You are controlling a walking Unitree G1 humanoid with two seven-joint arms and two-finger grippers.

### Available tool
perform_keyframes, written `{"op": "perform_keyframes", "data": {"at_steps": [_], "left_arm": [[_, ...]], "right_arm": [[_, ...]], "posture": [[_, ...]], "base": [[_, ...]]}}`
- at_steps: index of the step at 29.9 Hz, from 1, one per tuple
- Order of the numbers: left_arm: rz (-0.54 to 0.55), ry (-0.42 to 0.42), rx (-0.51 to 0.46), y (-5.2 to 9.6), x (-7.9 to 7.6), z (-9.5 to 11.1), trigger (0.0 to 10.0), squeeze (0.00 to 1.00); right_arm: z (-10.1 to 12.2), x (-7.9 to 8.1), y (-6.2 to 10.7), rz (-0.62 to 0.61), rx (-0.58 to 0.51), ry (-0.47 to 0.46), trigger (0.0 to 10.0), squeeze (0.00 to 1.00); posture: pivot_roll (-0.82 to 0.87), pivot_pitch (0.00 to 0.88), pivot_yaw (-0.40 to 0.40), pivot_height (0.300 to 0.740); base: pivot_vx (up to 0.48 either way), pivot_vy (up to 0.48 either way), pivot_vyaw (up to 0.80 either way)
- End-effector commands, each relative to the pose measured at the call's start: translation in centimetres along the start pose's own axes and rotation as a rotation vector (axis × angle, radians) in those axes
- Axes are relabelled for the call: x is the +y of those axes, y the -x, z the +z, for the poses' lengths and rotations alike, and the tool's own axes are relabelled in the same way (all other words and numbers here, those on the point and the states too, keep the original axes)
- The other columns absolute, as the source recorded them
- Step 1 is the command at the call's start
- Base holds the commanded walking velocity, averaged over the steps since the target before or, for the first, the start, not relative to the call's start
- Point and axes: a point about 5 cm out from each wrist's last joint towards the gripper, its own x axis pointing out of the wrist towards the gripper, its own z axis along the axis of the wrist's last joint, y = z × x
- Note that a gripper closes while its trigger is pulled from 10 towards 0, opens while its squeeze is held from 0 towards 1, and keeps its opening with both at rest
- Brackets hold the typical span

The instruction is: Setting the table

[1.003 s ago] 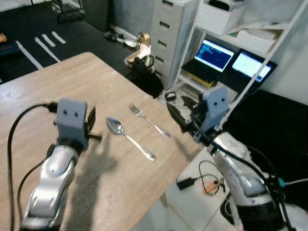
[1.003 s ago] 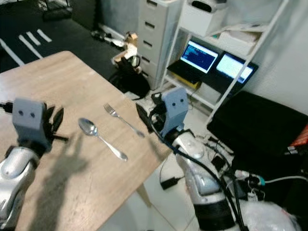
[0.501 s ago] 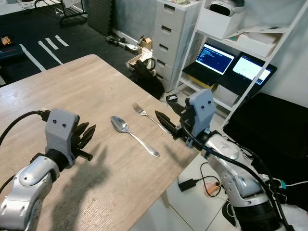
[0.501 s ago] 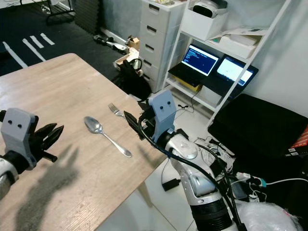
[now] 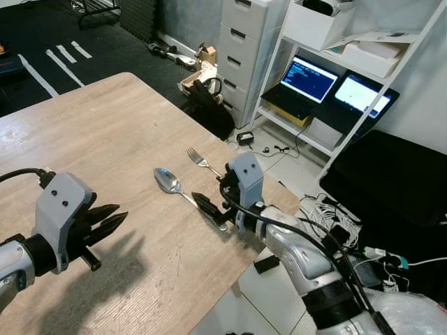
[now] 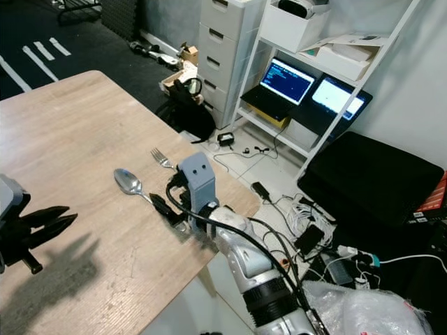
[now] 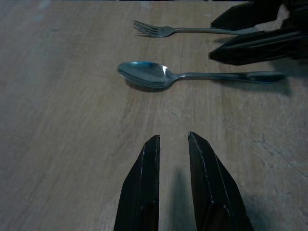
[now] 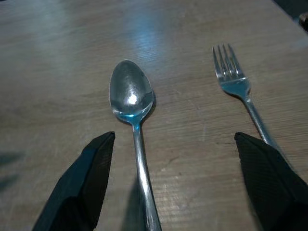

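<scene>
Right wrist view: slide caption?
Open right gripper straddles the spoon handle, fork alongside, on the wooden table.

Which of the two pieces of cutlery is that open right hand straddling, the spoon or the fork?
The spoon. Its handle runs between the right gripper's spread fingers, while the fork lies beside it, with its handle passing under one finger.

A wood table stands on white tiled floor. At one o'clock, white drawers adjoin a white shelf holding two lit laptops.
</scene>
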Motion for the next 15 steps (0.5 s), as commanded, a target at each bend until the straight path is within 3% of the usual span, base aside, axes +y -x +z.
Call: {"op": "perform_keyframes", "data": {"at_steps": [1, 6, 8, 9, 15], "left_arm": [[-0.011, 0.01, 0.006, -0.2, -0.4, -0.1, 10.0, 0.0], [-0.004, 0.011, 0.001, -0.5, -0.5, 0.0, 10.0, 0.0], [-0.004, 0.012, -0.002, -0.5, -0.6, 0.0, 10.0, 0.0], [-0.004, 0.013, -0.004, -0.6, -0.6, 0.0, 10.0, 0.0], [0.001, 0.023, -0.013, -1.1, -0.9, 0.0, 10.0, 0.0]], "right_arm": [[-0.3, -0.4, -0.3, -0.023, 0.001, -0.046, 10.0, 1.0], [-0.6, -0.2, -0.6, -0.032, 0.008, -0.045, 10.0, 1.0], [-0.7, 0.2, -0.5, -0.016, 0.012, 0.007, 10.0, 1.0], [-0.9, 0.4, -0.4, 0.002, 0.009, 0.028, 10.0, 0.0], [-2.5, 1.5, 0.0, 0.042, 0.021, 0.141, 10.0, 0.0]], "posture": [[0.09, 0.094, -0.01, 0.74], [0.09, 0.095, -0.005, 0.74], [0.09, 0.095, -0.005, 0.74], [0.09, 0.095, -0.004, 0.74], [0.09, 0.094, -0.003, 0.74]], "base": [[0.0, 0.0, 0.0], [0.0, 0.0, 0.0], [0.0, 0.0, 0.0], [0.0, 0.0, 0.0], [0.0, 0.0, 0.0]]}}
